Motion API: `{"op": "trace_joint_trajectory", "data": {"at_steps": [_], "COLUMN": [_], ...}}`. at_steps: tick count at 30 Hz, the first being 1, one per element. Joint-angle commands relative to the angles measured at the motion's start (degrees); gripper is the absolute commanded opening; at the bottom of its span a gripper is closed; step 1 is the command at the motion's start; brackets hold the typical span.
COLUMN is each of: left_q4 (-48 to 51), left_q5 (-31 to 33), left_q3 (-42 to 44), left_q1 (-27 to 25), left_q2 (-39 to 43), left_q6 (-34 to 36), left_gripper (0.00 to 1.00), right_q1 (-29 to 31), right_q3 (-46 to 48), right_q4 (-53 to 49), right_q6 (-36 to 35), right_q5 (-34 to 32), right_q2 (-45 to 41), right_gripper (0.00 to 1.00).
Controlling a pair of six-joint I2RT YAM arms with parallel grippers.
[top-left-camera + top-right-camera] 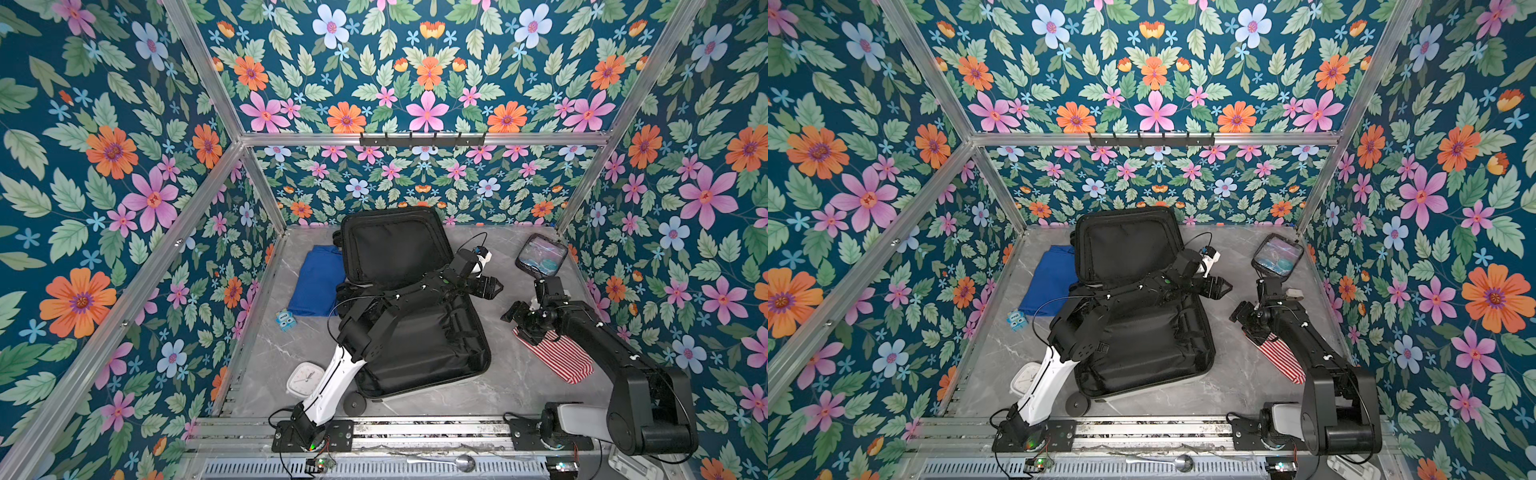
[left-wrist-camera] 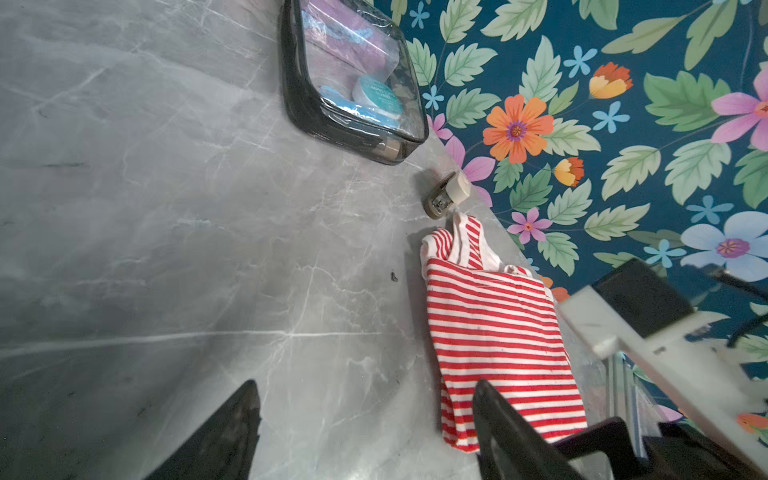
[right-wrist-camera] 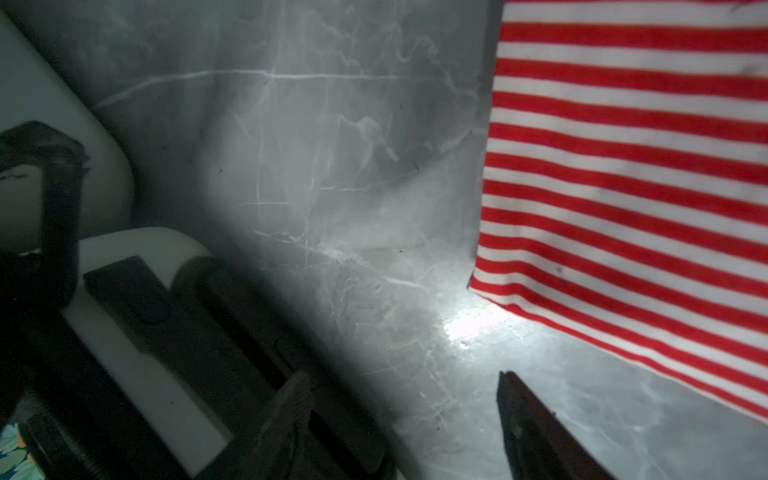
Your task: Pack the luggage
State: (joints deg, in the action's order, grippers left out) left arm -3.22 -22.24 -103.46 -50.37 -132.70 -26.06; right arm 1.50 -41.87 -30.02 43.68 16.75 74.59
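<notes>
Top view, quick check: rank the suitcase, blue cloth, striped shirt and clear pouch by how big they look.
1. suitcase, largest by far.
2. blue cloth and striped shirt: look alike, and both are partly covered, so unranked.
3. clear pouch, smallest, though it lies farther back.

We lose striped cloth past frame edge beyond right gripper. Beside it, luggage shell dark, blurred. Far ahead of left gripper, pouch cut by edge. Behind left arm, clock half hidden. Print on blue toy too small for us.
</notes>
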Motion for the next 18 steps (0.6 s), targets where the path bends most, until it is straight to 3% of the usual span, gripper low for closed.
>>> {"op": "trace_joint_trajectory", "data": {"at_steps": [1,5,10,14,18], "left_q4": [6.06,5.42,5.61,4.81,7.4], "left_q5": [0.73,-0.97,-1.84,-1.99,1.85], "left_q3": [1.32,1.0,0.22,4.11,11.61], "left_q1": [0.75,0.79,0.8,0.96,3.16], "left_q2": [0.67,2.35,7.02,15.46,25.53], "left_q6": [0.55,1.36,1.72,2.37,2.88], "left_gripper": [0.83,0.9,0.92,0.93,0.92], "right_q1": [0.59,2.38,11.79,18.71,21.46], "right_q3": [1.99,5.32,3.86,3.46,3.72], "right_q4": [3.11,4.0,1.38,1.9,4.2], "right_q6": [3.4,4.3,4.88,7.04,8.67], "right_q5": [2.24,3.64,0.65,-1.5,-1.77], "right_q2": [-0.34,-3.32,-3.8,-1.29,1.11], "right_gripper": [0.72,0.71,0.72,0.72,0.71]}}
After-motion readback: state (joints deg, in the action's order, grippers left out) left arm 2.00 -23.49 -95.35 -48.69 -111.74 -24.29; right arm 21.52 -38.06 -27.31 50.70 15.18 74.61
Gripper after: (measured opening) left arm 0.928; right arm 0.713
